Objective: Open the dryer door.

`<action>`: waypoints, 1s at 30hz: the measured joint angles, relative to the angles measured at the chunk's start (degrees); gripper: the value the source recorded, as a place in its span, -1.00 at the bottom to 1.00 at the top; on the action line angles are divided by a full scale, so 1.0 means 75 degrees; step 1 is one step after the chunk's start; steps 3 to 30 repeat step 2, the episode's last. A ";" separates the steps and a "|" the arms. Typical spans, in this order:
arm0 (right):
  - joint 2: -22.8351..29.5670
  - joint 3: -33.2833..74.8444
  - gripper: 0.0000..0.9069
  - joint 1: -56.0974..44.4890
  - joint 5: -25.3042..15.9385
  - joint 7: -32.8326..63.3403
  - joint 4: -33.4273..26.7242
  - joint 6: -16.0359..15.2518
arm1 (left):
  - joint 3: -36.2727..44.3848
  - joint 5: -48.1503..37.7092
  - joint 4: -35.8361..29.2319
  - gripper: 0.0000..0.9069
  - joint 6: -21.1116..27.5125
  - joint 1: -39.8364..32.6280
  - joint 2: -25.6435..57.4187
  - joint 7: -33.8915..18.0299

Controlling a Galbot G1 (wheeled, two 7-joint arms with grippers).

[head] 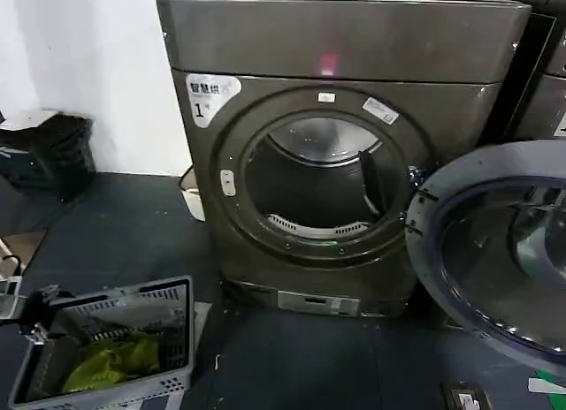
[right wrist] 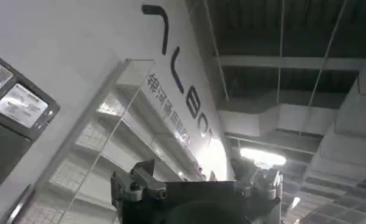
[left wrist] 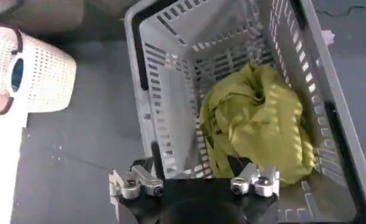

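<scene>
The bronze-grey dryer marked "1" stands ahead with its round drum mouth exposed. The dryer door hangs swung out to the right, its grey inner side and dark glass facing me. My left gripper hovers low at the left over a grey basket. In the left wrist view it is open, with nothing between its fingers. My right gripper points up towards a white wall and the ceiling; it is open and holds nothing.
The grey slatted basket on the dark floor holds a yellow-green cloth. A white perforated bin stands beside the dryer's left corner. A black bin sits by the wall. A neighbouring machine is at the right.
</scene>
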 joint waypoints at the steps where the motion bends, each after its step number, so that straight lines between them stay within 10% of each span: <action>1: 0.0000 0.0002 1.00 0.0000 0.0000 0.0000 -0.0012 0.0000 | 0.0000 0.0004 -0.0010 1.00 -0.0012 0.0001 0.0015 0.0036; 30: 0.0000 0.0005 1.00 0.0000 0.0000 0.0000 -0.0018 0.0001 | 0.0000 0.0006 -0.0023 1.00 -0.0014 0.0008 0.0026 0.0048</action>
